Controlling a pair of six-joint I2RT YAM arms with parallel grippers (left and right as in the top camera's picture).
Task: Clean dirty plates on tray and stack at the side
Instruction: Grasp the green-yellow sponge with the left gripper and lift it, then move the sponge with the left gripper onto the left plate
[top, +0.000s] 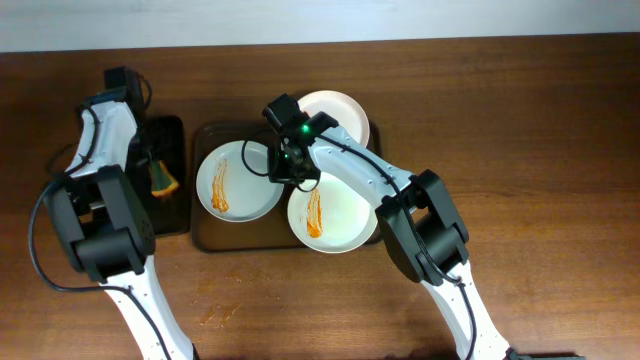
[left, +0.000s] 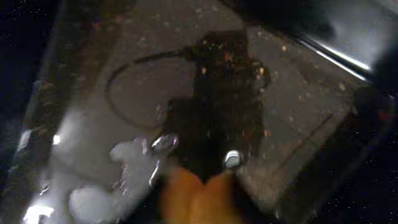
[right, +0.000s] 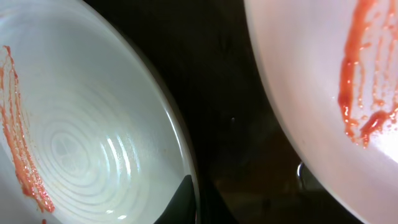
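Table (top: 540, 120): brown wood, carrying two dark trays.
Main tray (top: 210, 238): dark, rectangular, mid-table. Two sauced plates lie on it and a third plate sits at its far right corner.
Left plate (top: 245, 195): white and round, on the tray's left half, with one orange-red streak near its left side. Only the right wrist view shows the fine concentric rings and glossy sheen in its well.
Near plate (top: 345, 225): white, on the tray's near right, with a red streak left of centre. Up close in the right wrist view the streak is several runs and drips.
Far plate (top: 340, 108): white with no sauce showing, partly covered by the right arm (top: 360, 170). Whether it rests on the tray or the table cannot be told.
Side tray (top: 170, 215): small and black, just left of the main tray. The left wrist view shows it wet and crumb-speckled, with pale patches.
Sponge (top: 164, 181): orange with a dark top, over the side tray. It is a blur at the bottom of the left wrist view.
Left gripper (top: 152, 160): opening at the sponge, though its fingers are lost in the blur.
Right gripper (top: 293, 165): low between the left and near plates. One dark finger (right: 184, 198) is at the left plate's rim, and its jaws are shut.
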